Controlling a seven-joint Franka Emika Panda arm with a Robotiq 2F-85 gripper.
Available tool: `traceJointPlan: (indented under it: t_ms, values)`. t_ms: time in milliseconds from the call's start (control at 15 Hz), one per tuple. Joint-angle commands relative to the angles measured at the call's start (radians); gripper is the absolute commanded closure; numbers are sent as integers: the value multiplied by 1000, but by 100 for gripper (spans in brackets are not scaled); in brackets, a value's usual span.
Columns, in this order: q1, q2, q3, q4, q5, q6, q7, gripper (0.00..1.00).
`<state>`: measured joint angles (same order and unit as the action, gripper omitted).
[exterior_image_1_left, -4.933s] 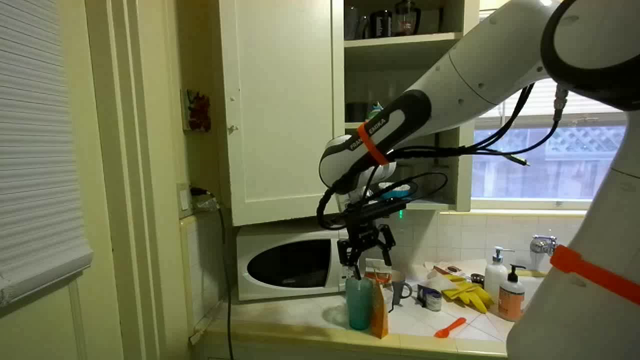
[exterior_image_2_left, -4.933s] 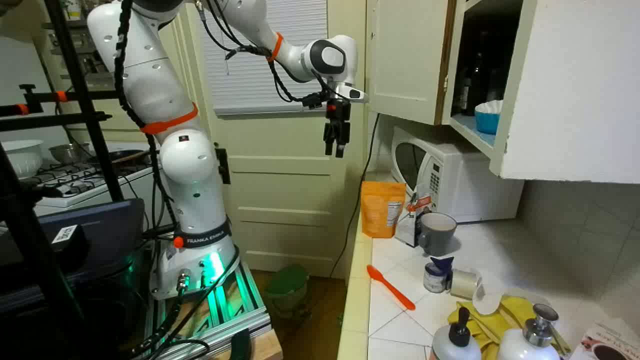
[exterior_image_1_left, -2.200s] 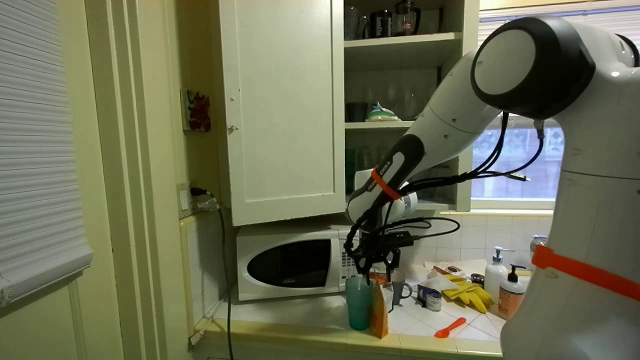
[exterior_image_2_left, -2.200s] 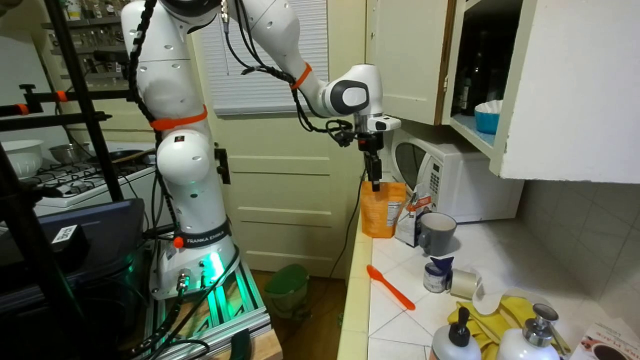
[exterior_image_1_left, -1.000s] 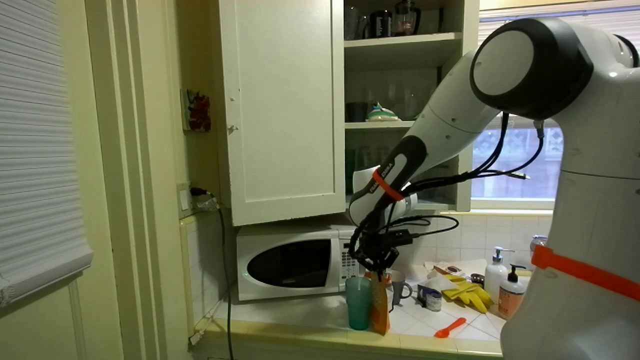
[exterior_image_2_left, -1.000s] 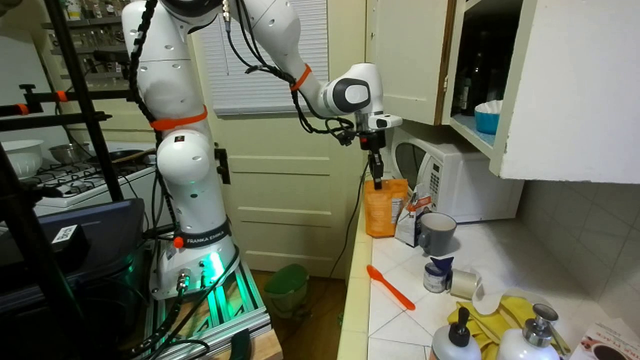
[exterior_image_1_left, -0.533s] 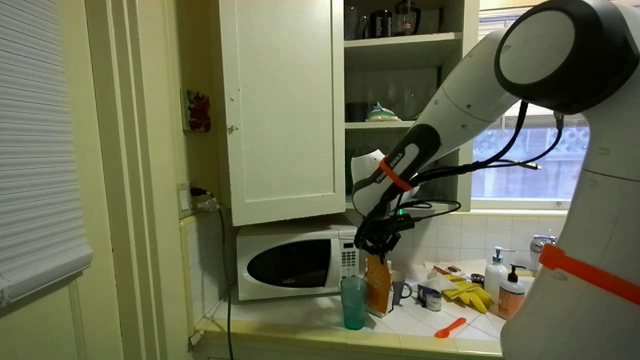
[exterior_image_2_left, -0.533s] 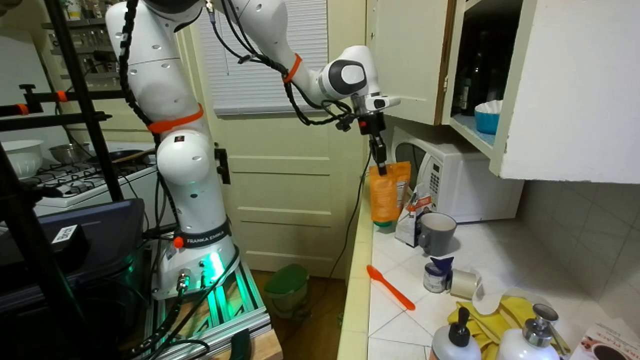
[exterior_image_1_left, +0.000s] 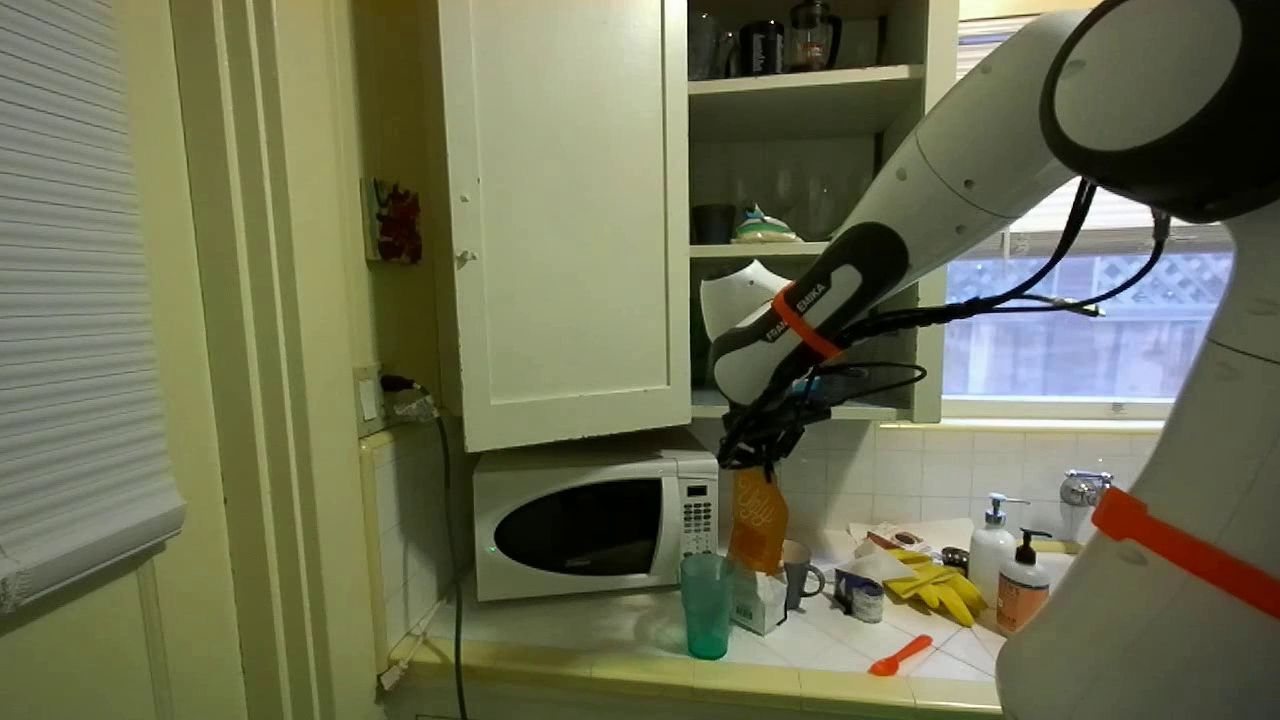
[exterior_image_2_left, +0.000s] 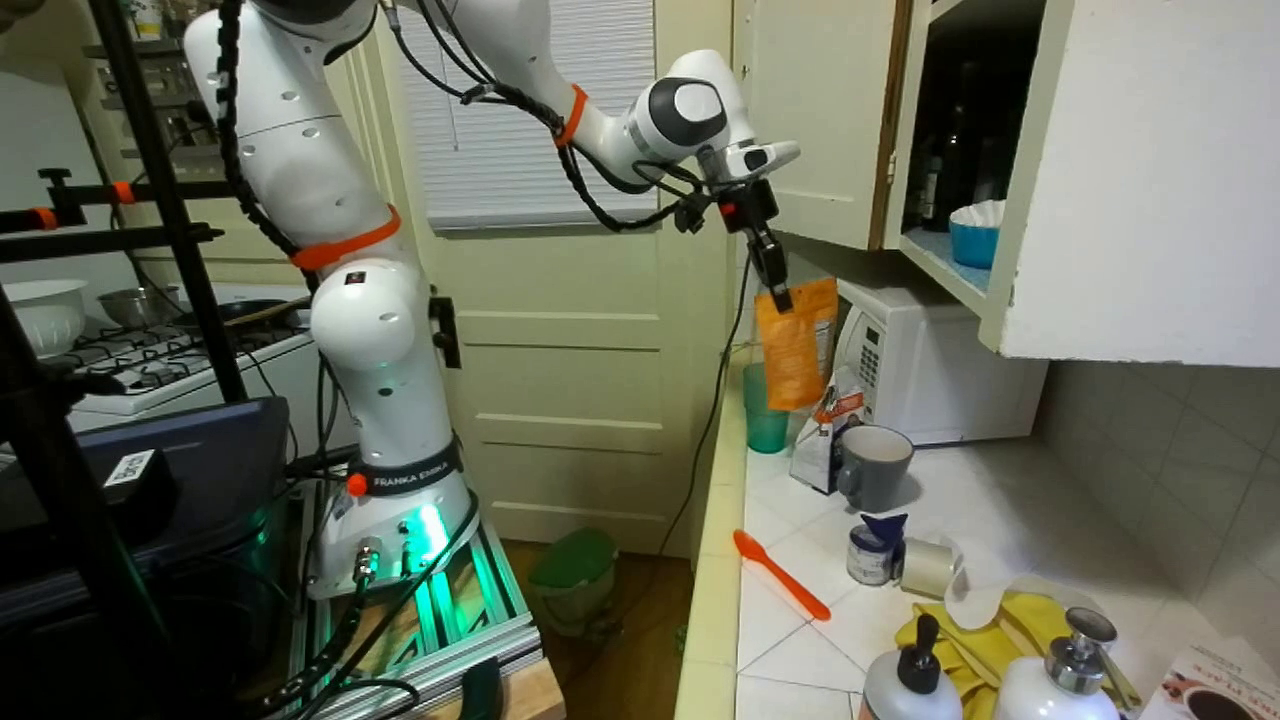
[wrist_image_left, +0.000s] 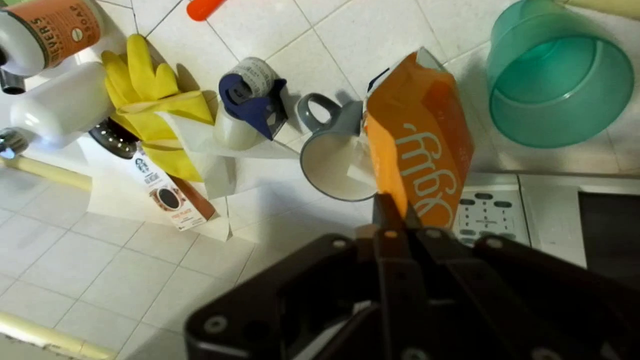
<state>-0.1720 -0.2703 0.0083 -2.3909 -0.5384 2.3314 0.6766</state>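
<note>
A Robotiq gripper (wrist_image_left: 398, 216), fingers drawn together at the lower center of the wrist view, pinches the top of an orange pouch (wrist_image_left: 430, 135) lettered "Ugly," its contents hidden. At upper right, a teal tumbler (wrist_image_left: 560, 107) shows its inside down to the base. At center, a gray mug (wrist_image_left: 325, 167) sits beside the pouch, a pale patch inside it too unclear to identify. Toward the left lie yellow rubber gloves (wrist_image_left: 145, 82) and a Starbucks box (wrist_image_left: 172, 192).

In both exterior views the pouch hangs tilted above the tiled counter (exterior_image_2_left: 985, 505), overlapping a white bag (exterior_image_1_left: 758, 605); contact cannot be told. A white microwave (exterior_image_1_left: 580, 530) stands behind. Beyond, at upper center in an exterior view, cupboard shelves (exterior_image_1_left: 805, 82) hold glassware (exterior_image_1_left: 815, 38); at upper right in an exterior view, a blue bowl (exterior_image_2_left: 973, 245) holds white fluted paper (exterior_image_2_left: 980, 213).

About 2 seconds earlier the pouch stood on the counter; now its base is clear of the tiles. The tumbler, then hidden behind it in an exterior view, shows at its lower left.
</note>
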Motion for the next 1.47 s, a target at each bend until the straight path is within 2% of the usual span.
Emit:
traceJointPlan:
  t_ms: [0, 400, 800, 867, 933, 1400]
  values:
    - [-28, -37, 28, 22, -74, -26, 72, 100]
    - [-44, -52, 36, 71, -154, -19, 168, 100]
    - [-51, -70, 37, 112, -252, -8, 326, 100]
    - [-46, -72, 31, 117, -247, -5, 346, 100]
    - [-28, -55, 14, 115, -218, -4, 287, 99]
    - [-35, -82, 17, 132, -229, -7, 351, 100]
